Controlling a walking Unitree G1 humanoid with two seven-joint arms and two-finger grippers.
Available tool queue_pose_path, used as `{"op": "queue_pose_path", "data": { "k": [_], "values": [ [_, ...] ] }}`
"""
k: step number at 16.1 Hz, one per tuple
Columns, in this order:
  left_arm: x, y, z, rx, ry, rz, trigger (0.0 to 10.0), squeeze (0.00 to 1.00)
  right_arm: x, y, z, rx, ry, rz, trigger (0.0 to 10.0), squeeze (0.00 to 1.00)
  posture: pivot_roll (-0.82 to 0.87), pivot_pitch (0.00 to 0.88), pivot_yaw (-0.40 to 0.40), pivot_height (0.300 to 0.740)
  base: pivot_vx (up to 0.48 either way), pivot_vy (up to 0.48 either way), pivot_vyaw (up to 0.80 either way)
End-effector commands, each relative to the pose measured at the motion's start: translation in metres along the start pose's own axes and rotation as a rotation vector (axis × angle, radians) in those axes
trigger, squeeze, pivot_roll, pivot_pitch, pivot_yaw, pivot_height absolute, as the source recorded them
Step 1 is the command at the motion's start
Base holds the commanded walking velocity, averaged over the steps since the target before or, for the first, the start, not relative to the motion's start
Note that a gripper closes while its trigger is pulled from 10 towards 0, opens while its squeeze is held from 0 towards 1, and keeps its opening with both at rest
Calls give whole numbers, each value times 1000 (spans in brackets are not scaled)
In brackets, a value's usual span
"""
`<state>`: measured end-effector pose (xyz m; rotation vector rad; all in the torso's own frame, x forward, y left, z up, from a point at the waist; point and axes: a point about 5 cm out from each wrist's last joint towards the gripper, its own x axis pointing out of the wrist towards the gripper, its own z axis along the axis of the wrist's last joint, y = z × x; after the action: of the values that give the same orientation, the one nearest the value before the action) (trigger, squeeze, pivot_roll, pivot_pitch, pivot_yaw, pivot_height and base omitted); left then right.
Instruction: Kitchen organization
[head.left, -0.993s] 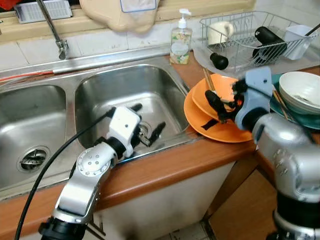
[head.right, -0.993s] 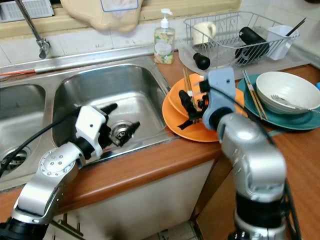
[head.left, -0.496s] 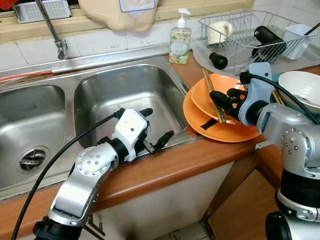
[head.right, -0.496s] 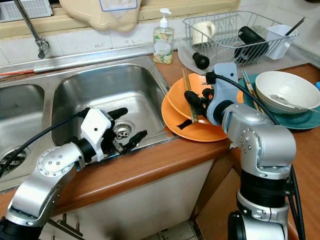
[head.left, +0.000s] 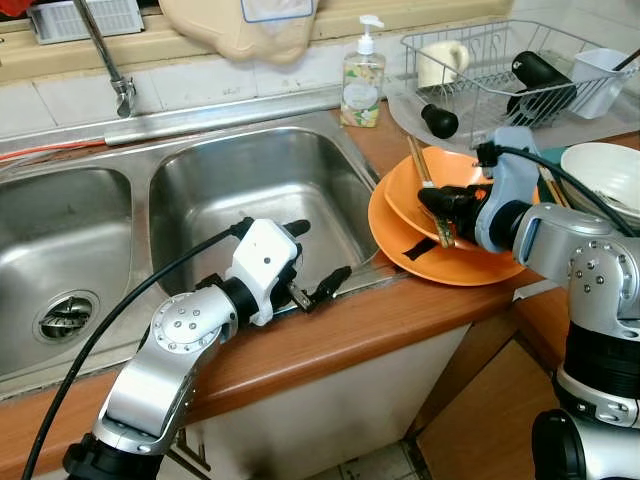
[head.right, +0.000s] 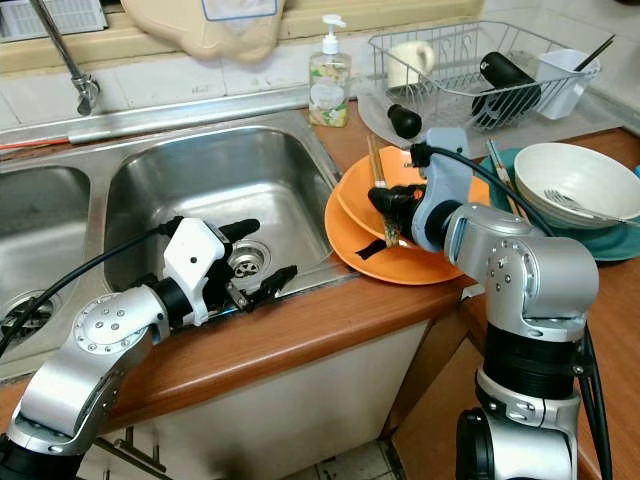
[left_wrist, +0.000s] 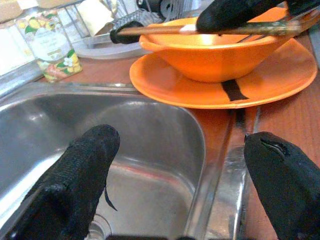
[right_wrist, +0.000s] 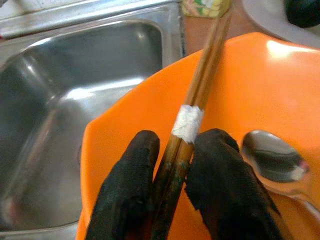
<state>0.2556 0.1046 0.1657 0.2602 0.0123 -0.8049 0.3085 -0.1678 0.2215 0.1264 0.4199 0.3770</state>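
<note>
- The left gripper (head.left: 312, 262) hovers nearest, at the front rim of the right basin of the stainless steel double sink (head.left: 250, 180). Its two black fingers are spread wide and hold nothing. It is best kept idle there, clear of the plates.
- Just beyond, on the brown wooden countertop (head.left: 330, 335), a flat orange plate (head.left: 440, 262) carries a deep orange bowl (head.left: 455, 175). The plate sits touching the sink's edge.
- The right gripper (right_wrist: 172, 200) is pinched on the pair of brown wooden chopsticks bound with a white band (right_wrist: 197, 95), near their middle. They lie across the orange bowl's rim, their far tips pointing toward the clear soap bottle with a floral label (head.left: 362, 75).
- A shiny metal spoon (right_wrist: 272, 162) lies in the bowl just beside the right fingertip, so the lift should probably go straight up to avoid dragging it.
- The grip sits near the middle, so neither end is likely to droop; a slow, level raise would likely hold both sticks together.
- Farther off stand a white bowl on a teal plate (head.left: 605, 180) and the wire dish rack (head.left: 500, 70). The rack's white plastic cutlery cup (head.left: 598, 80) seems a likely place for them.
</note>
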Motion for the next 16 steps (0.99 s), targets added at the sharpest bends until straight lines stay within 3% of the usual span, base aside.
{"op": "queue_pose_path", "data": {
  "k": [1, 9, 12, 16],
  "values": [
    [-1, -2, 5, 13, -9, -18, 10000, 0, 0, 0, 3, 10, 11, 10, 0, 0, -161, 0, 37, 740, 0, 0, 0],
    [1, -3, 7, 20, -10, -39, 10000, 0, 1, -3, 3, 18, 27, 20, 0, 0, -162, 0, 43, 740, 0, 0, 0],
    [1, -2, 8, 27, -17, -38, 10000, 0, -2, -6, 8, 9, -32, 12, 0, 0, -160, 0, 45, 740, 0, 0, 0],
    [4, 3, 12, -32, -45, -25, 10000, 0, -13, -4, 16, -17, -178, 53, 0, 0, -159, 0, 55, 740, 0, 0, 0]
  ]
}}
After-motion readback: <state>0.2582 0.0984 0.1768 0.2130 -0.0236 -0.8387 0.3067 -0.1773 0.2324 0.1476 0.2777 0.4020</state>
